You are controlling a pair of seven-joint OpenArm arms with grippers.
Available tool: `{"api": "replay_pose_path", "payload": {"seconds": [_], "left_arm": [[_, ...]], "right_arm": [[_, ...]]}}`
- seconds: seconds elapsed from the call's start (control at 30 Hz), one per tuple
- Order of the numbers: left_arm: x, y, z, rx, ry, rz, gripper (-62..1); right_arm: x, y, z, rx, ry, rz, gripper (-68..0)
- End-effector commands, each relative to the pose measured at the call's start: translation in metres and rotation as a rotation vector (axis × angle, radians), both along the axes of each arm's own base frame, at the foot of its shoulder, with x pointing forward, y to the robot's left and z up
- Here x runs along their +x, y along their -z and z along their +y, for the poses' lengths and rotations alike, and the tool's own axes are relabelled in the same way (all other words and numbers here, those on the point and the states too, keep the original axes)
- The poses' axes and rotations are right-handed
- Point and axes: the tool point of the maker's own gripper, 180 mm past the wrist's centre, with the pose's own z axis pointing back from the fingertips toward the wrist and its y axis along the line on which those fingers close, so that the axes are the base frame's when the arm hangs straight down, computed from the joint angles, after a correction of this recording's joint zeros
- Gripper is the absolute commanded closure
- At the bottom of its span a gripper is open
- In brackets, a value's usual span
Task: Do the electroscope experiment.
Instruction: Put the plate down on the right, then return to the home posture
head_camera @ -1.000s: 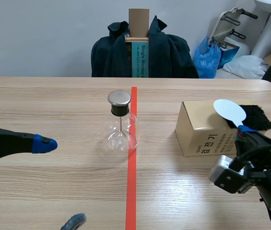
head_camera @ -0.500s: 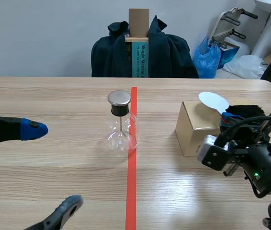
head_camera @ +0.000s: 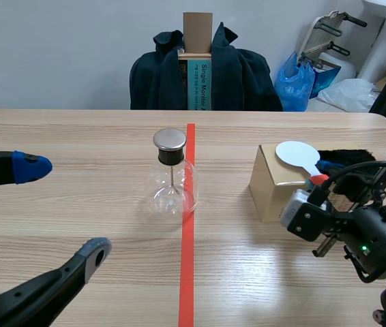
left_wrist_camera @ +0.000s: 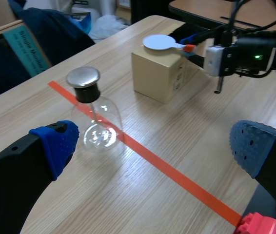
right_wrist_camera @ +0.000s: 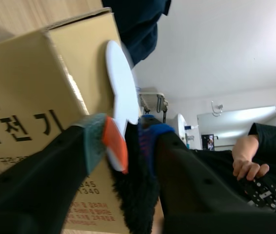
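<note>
The electroscope [head_camera: 172, 176], a clear glass flask with a metal cap, stands on the table just left of the red tape line; it also shows in the left wrist view [left_wrist_camera: 92, 117]. My right gripper [head_camera: 319, 176] [right_wrist_camera: 124, 142] is partly open around the orange handle of a white disc paddle [head_camera: 299, 154] [right_wrist_camera: 120, 87]. The disc lies over the top of the cardboard box [head_camera: 275, 187] [right_wrist_camera: 35, 87]; I cannot tell whether they touch. Black fur cloth [head_camera: 358, 158] lies on top of the box. My left gripper [head_camera: 63, 208] [left_wrist_camera: 152, 145] is wide open, left of the flask, holding nothing.
The red tape line [head_camera: 188, 272] runs down the table's middle. Beyond the far edge stands a chair draped with a dark jacket [head_camera: 203, 71], with a blue bag [head_camera: 302, 82] beside it. A person's hand [right_wrist_camera: 247, 168] shows far behind in the right wrist view.
My right gripper has carried the paddle left and turned it, so the disc now lies over the box top. The left arm drew back left and its lower finger came further into view.
</note>
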Motion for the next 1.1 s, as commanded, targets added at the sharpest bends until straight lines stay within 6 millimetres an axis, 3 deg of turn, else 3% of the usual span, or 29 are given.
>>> {"api": "replay_pose_path", "payload": {"seconds": [0.0,0.13,0.27,0.47,0.63,0.77,0.9,1.07], "left_arm": [[0.0,-0.004,-0.003,-0.03,-0.006,-0.004,-62.3],[0.0,-0.004,-0.003,-0.03,-0.006,-0.004,-62.3],[0.0,-0.004,-0.003,-0.029,-0.006,-0.004,-62.3],[0.0,-0.004,-0.003,-0.028,-0.005,-0.004,-62.3],[0.0,-0.004,-0.003,-0.028,-0.005,-0.004,-62.3],[0.0,-0.004,-0.003,-0.028,-0.005,-0.004,-62.3],[-0.001,-0.003,-0.003,-0.023,-0.005,0.001,-62.3],[-0.001,0.002,-0.002,-0.004,-0.007,0.019,-62.3]], "right_arm": [[0.003,-0.003,-0.002,-0.01,-0.003,0.0,-30.2],[0.004,-0.007,-0.004,-0.006,0.008,-0.022,-46.3],[0.0,-0.009,-0.006,-0.009,0.016,-0.044,-53.1],[-0.026,0.013,-0.001,-0.044,-0.027,0.023,-53.2],[-0.07,0.042,-0.001,-0.087,-0.081,0.133,-53.2],[-0.105,0.061,-0.013,-0.105,-0.094,0.226,-53.2],[-0.12,0.056,-0.025,-0.081,-0.08,0.223,-53.2],[-0.118,0.027,-0.042,-0.02,-0.047,0.17,-53.2]]}}
